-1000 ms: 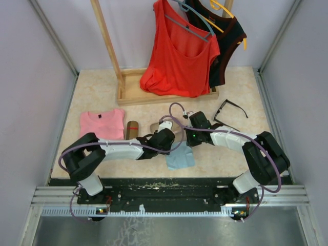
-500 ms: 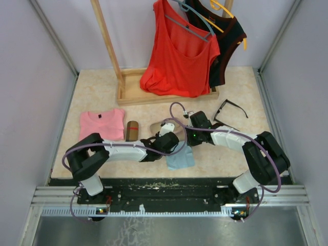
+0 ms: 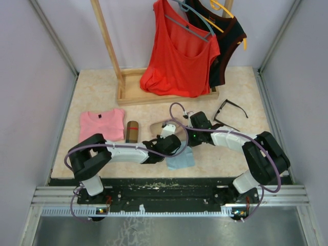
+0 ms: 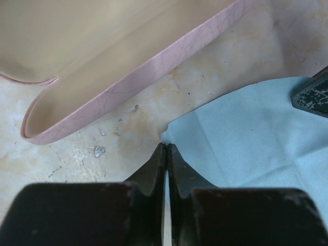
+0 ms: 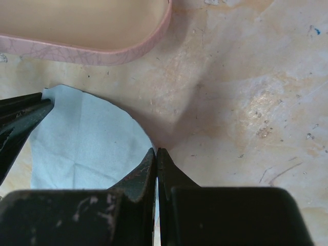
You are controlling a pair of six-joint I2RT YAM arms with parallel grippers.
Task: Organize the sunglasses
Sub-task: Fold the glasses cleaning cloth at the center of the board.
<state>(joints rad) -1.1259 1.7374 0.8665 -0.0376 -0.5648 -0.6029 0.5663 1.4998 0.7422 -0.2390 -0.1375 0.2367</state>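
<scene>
A black-framed pair of sunglasses (image 3: 230, 110) lies open at the right rear of the table, away from both grippers. Between the arms lies a light blue cloth (image 3: 180, 160). My left gripper (image 3: 173, 149) is shut on the cloth's (image 4: 246, 133) near corner, its jaws (image 4: 167, 146) pressed together. My right gripper (image 3: 188, 146) is shut on the cloth's (image 5: 87, 143) curved edge, which rises into its tips (image 5: 156, 149). The open pink case (image 4: 102, 110) lies just behind the cloth, its beige inside bare.
A brown plaid case (image 3: 132, 130) stands left of the pink case (image 3: 163, 126). A folded pink shirt (image 3: 101, 124) lies at the left. Behind are a wooden rack base (image 3: 134, 95) and hanging red (image 3: 179, 51) and black tops.
My left gripper has slid right to the cloth's corner and closed on it. The right gripper has stayed shut in place.
</scene>
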